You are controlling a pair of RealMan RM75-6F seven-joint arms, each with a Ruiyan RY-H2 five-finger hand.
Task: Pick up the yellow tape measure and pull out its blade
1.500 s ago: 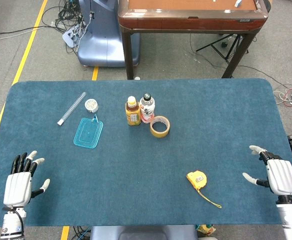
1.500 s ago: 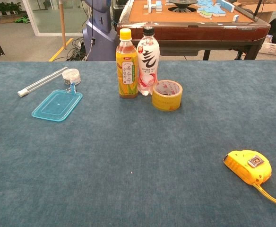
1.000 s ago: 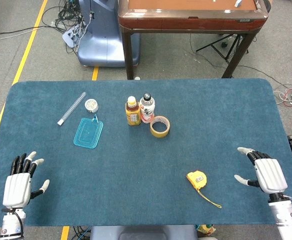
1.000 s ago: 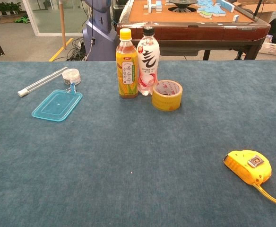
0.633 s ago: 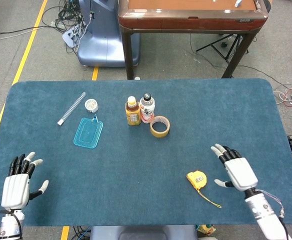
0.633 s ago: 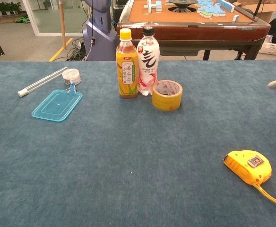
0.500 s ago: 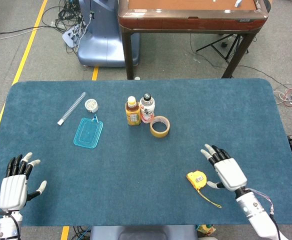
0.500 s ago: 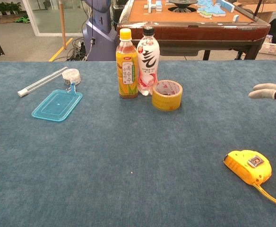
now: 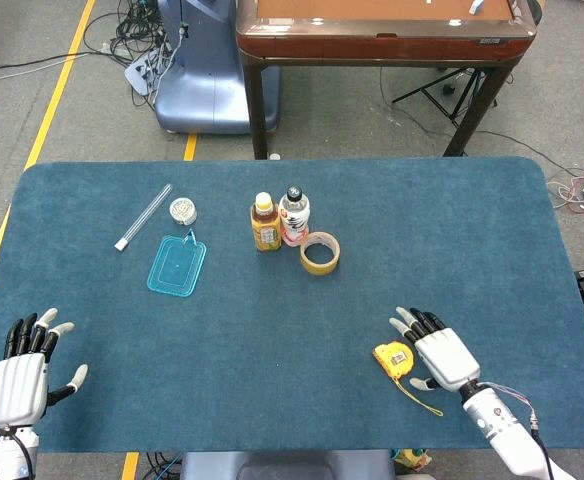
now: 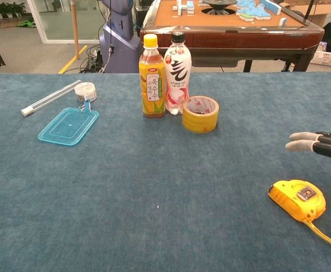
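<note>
The yellow tape measure lies flat on the blue table, front right, a yellow wrist strap trailing toward the front edge. My right hand is just right of it, fingers spread, holding nothing; in the chest view only its fingertips show at the right border, above the tape measure. Far off at the front left corner, my left hand has its fingers spread and is empty; the chest view does not show it.
Two bottles and a roll of yellow tape stand mid-table. A clear blue tag holder, a small round tin and a clear tube lie back left. A wooden table stands beyond.
My right hand has swept left across the table from the right edge until it is beside the tape measure. My left hand has drifted slightly to the left. The tape measure has not moved.
</note>
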